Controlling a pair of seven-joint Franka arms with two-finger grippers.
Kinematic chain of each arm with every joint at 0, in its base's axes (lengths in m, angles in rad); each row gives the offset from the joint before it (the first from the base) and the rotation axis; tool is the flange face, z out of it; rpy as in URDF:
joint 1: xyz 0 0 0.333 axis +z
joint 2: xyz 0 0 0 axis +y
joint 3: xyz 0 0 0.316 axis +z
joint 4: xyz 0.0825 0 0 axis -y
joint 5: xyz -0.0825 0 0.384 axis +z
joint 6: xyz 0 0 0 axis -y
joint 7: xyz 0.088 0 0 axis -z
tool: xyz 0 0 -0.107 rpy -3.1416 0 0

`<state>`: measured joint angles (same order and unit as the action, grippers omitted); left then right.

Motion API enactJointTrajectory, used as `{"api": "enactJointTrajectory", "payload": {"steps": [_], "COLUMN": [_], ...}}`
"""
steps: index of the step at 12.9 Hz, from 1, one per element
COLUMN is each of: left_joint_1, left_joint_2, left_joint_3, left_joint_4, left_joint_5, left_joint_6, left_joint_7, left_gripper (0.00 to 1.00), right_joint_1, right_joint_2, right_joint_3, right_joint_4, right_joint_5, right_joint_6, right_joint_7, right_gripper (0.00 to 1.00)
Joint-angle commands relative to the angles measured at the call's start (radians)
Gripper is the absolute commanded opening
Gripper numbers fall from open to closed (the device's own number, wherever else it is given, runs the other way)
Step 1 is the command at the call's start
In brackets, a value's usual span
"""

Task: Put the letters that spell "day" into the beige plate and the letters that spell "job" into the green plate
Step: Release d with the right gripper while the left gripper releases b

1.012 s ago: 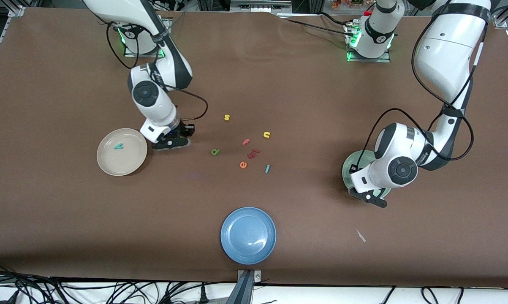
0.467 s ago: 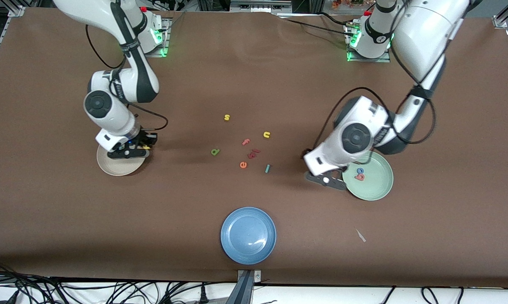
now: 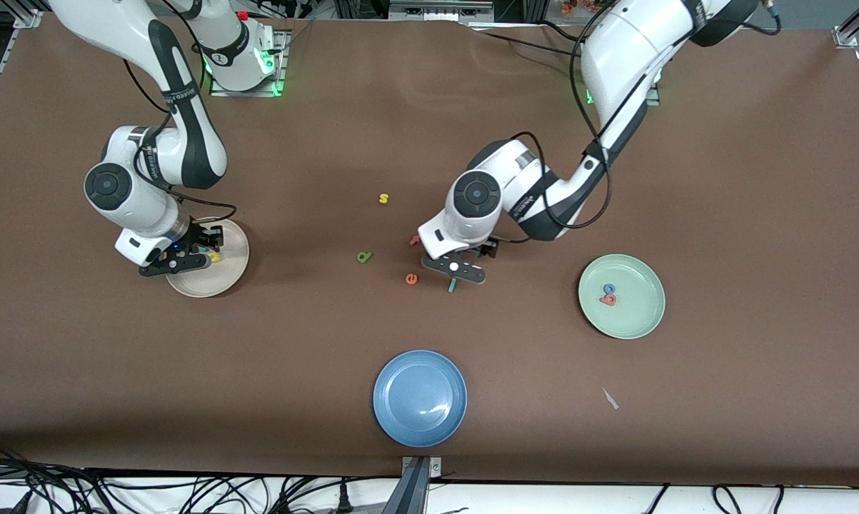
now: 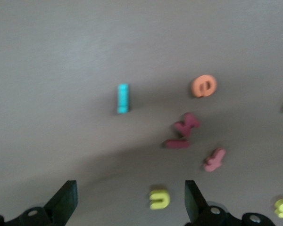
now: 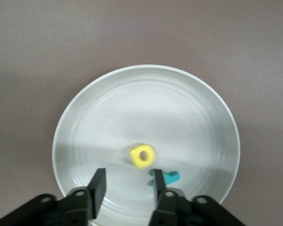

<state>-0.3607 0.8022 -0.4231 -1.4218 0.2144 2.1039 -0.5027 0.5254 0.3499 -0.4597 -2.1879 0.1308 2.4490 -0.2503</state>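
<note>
The beige plate [image 3: 218, 282] holds the yellow a [image 5: 142, 157] and the teal y [image 5: 169, 177]. Just over it hangs my right gripper [image 5: 127, 181], open, with nothing between its fingers. The green d [image 3: 363, 257] lies on the table toward the middle. My left gripper [image 4: 129, 197] hovers open over the letter cluster; the teal j [image 4: 123, 98] lies below it, nearer the front camera. The green plate [image 3: 636, 314] holds the blue o [image 3: 609, 288] and the red b [image 3: 608, 299].
Around the j lie an orange e [image 4: 204, 86], two dark red pieces [image 4: 184, 132], a pink f [image 4: 214, 159], a yellow u [image 4: 159, 198] and a yellow s [image 3: 383, 198]. A blue plate [image 3: 420, 397] sits near the table's front edge.
My right gripper carried the yellow a from the table to the beige plate and opened. My left arm swung from the green plate to over the letter cluster.
</note>
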Motion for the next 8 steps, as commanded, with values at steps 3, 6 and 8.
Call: {"api": "enactJointTrajectory", "payload": {"steps": [3,6,8], "left_joint_1": [0.0,-0.001,-0.006], "left_joint_2": [0.115,0.144,0.149], "left_joint_3": [0.007,0.007,0.007], "left_joint_4": [0.069,0.063,0.063], "left_joint_5": [0.226,0.237,0.241], "left_joint_6": [0.148,0.215,0.22], "left_joint_7": [0.021,0.017,0.013], "left_gripper": [0.74,0.71,0.54], "right_joint_1": [0.019,0.038,0.038], "right_joint_2": [0.009,0.027,0.064], "right_joint_3": [0.064,0.149,0.215], "right_joint_4": [0.085,0.138,0.184], "right_joint_5": [0.122,0.122,0.121], "right_joint_6": [-0.117,-0.145,-0.139], "right_joint_7": [0.108,0.386,0.564], "right_gripper": [1.0,1.0,1.0]}}
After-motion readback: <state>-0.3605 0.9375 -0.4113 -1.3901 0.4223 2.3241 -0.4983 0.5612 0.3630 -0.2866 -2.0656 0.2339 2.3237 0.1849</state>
